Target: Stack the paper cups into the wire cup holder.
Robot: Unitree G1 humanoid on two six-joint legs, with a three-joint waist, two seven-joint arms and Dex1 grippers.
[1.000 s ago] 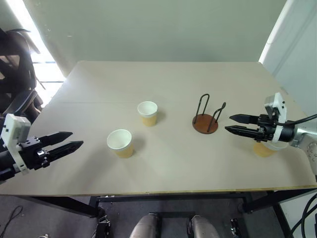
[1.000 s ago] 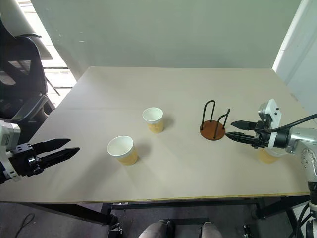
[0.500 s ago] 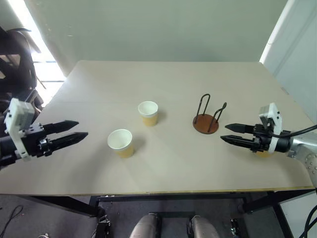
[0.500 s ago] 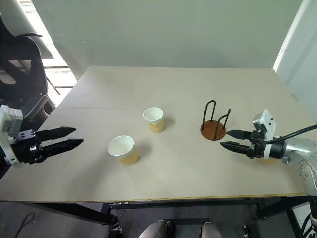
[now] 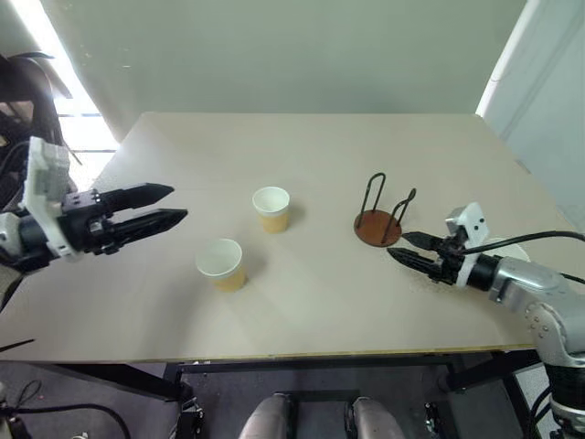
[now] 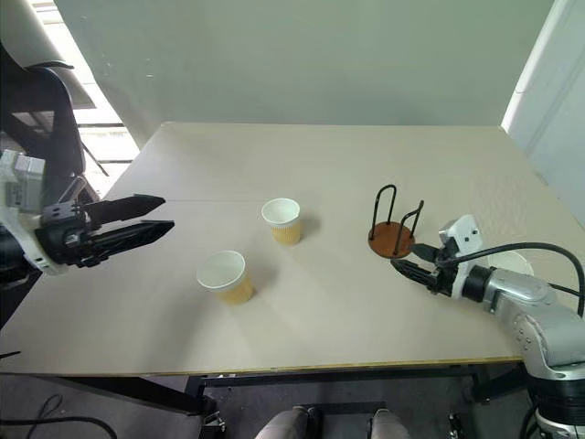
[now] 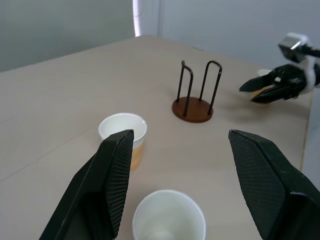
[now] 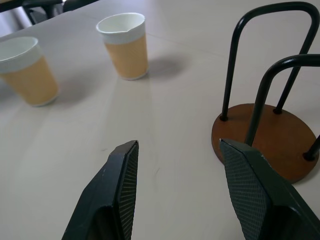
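Both tools are held open and empty: the left tool [image 5: 169, 207] beside the two cups [image 5: 220, 263] [image 5: 271, 208] mid-bench, the right tool [image 5: 399, 247] just beside the empty holder [image 5: 379, 219], seemingly for steadying it.

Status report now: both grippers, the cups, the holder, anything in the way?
Left gripper open, empty. Right gripper open, empty, beside wire cup holder. Holder empty; three paper cups upright on table. Nothing in the way.
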